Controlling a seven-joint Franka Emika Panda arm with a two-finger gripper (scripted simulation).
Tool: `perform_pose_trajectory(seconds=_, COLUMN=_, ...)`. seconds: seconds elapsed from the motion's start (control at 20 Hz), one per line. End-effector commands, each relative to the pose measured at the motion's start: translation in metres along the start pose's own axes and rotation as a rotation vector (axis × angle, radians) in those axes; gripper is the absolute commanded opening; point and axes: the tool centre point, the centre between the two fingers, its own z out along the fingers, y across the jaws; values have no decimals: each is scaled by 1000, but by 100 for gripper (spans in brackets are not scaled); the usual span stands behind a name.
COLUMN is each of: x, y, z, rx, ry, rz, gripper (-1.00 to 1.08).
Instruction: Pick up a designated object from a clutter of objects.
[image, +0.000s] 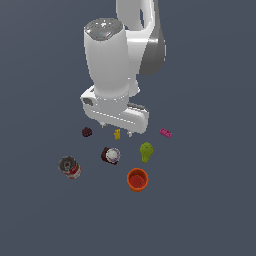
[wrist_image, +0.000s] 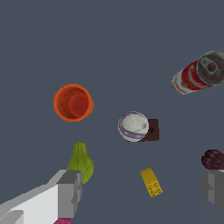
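The designated object, an off-white ball with purple markings (image: 113, 155) (wrist_image: 133, 126), rests against a dark brown block (image: 104, 153) (wrist_image: 153, 130) in the middle of the clutter. My gripper (image: 116, 128) (wrist_image: 141, 192) hangs above the floor, behind the ball in the exterior view, roughly over a tiny yellow piece (image: 117, 134) (wrist_image: 151, 182). Its fingers (wrist_image: 70, 194) stand wide apart, open, with nothing held between them. The ball is apart from the gripper and fully in view.
Around the ball lie an orange cup (image: 137, 179) (wrist_image: 73, 102), a green pear shape (image: 146, 151) (wrist_image: 81, 162), a red can with a grey top (image: 70, 167) (wrist_image: 199, 73), a dark maroon lump (image: 87, 132) (wrist_image: 213, 159) and a pink brick (image: 165, 133).
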Motion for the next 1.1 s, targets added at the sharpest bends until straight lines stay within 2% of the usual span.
perform_pose_trajectory(seconds=0.0, x=4, y=3, z=18, rx=-3, ry=-4, rz=74, gripper=100)
perform_pose_trajectory(seconds=0.55, x=16, y=16, z=87, rx=-21, ry=-16, rz=353, gripper=100)
perform_pose_trajectory(seconds=1.05, x=18, y=22, z=113, rx=-30, ry=-17, rz=457, gripper=100)
